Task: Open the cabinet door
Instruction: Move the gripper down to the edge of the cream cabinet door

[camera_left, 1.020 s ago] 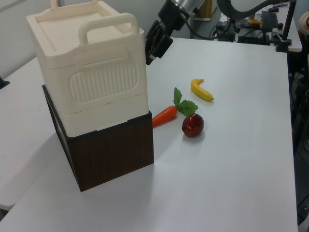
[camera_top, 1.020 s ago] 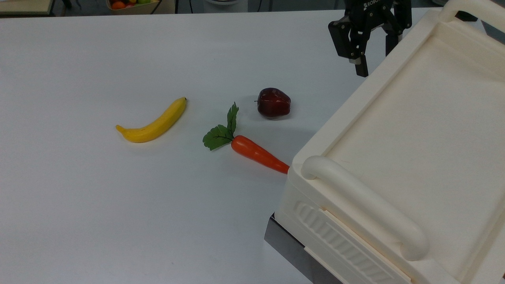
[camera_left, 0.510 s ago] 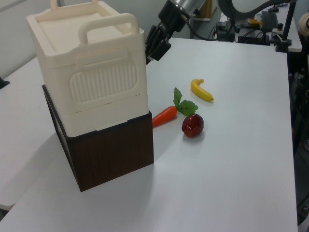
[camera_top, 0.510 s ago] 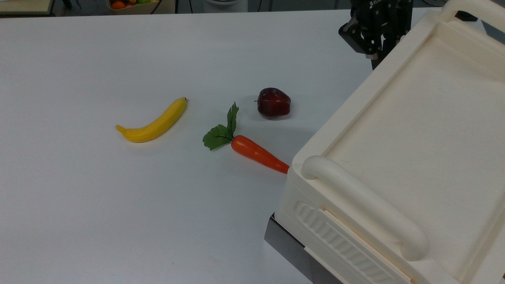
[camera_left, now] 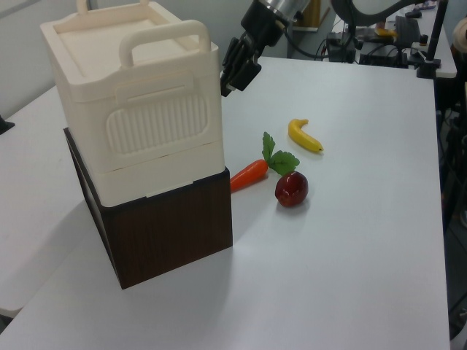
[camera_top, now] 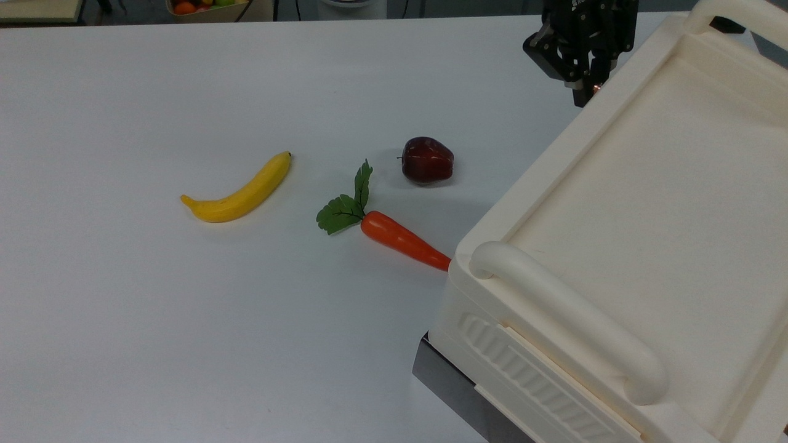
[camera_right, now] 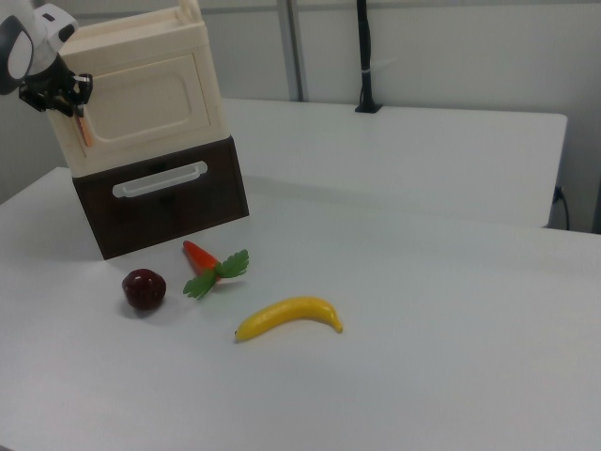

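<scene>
The cream cabinet [camera_right: 141, 56] stands on a dark brown drawer box at the right view's left. Its door [camera_right: 141, 111] is the flat cream panel facing the fruit, lying about flush with the cabinet front. A copper-brown strip handle [camera_right: 85, 129] runs down the door's edge at the right view's left. My black gripper [camera_right: 73, 103] is at the top of that strip, shut on it. In the top view the gripper [camera_top: 588, 92] presses against the cabinet's far corner, where a speck of copper shows between the fingers. In the left view the gripper [camera_left: 228, 86] sits just behind the cabinet's right edge.
A banana [camera_top: 240, 189], a carrot with green leaves [camera_top: 400, 239] and a dark red apple [camera_top: 427, 160] lie on the white table [camera_top: 184, 338] in front of the door. The brown drawer box [camera_right: 169, 202] has a white pull. Thick tubular carry handles [camera_top: 572, 320] top the cabinet.
The gripper moved in against the cabinet's corner and its fingers went from spread apart to closed on the handle strip. The fruit and cabinet stayed put.
</scene>
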Robot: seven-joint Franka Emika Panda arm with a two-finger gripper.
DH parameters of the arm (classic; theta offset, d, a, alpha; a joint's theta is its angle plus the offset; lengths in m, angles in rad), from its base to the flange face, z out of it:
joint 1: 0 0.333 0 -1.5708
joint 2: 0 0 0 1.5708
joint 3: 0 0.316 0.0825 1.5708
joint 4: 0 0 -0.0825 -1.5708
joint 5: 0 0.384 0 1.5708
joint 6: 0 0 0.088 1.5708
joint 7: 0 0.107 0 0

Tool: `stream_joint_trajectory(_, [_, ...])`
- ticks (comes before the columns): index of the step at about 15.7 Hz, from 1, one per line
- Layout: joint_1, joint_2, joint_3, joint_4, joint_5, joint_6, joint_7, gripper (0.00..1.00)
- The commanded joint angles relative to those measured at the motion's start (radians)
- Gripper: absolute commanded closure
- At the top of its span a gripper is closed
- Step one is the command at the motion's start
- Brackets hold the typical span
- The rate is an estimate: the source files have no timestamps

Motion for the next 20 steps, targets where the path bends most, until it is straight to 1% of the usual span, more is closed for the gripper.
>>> stream_joint_trajectory(1, [-0.011, -0.037, 0.000, -0.011, 0.027, -0.119, -0.025, 0.92])
stream_joint_trajectory(5, [-0.024, -0.060, -0.008, -0.011, 0.029, -0.180, -0.020, 0.90])
stream_joint_trajectory(7, [-0.043, -0.066, -0.008, -0.008, 0.030, -0.238, -0.020, 0.81])
stream_joint_trajectory(8, [-0.055, -0.075, -0.010, -0.007, 0.032, -0.270, -0.020, 0.74])
stream_joint_trajectory(9, [-0.070, -0.084, -0.010, -0.007, 0.032, -0.296, -0.022, 0.57])
stream_joint_trajectory(10, [-0.086, -0.092, -0.011, -0.004, 0.030, -0.330, -0.020, 0.35])
stream_joint_trajectory(11, [-0.098, -0.104, -0.013, 0.001, 0.030, -0.361, -0.020, 0.20])
stream_joint_trajectory(12, [-0.104, -0.117, -0.014, 0.005, 0.029, -0.382, -0.016, 0.02])
stream_joint_trajectory(13, [-0.109, -0.134, -0.016, 0.007, 0.019, -0.398, -0.016, 0.00])
stream_joint_trajectory(16, [-0.136, -0.175, -0.016, 0.007, 0.030, -0.413, -0.016, 0.00])
stream_joint_trajectory(20, [-0.124, -0.174, -0.001, 0.022, 0.033, -0.396, -0.016, 0.00])
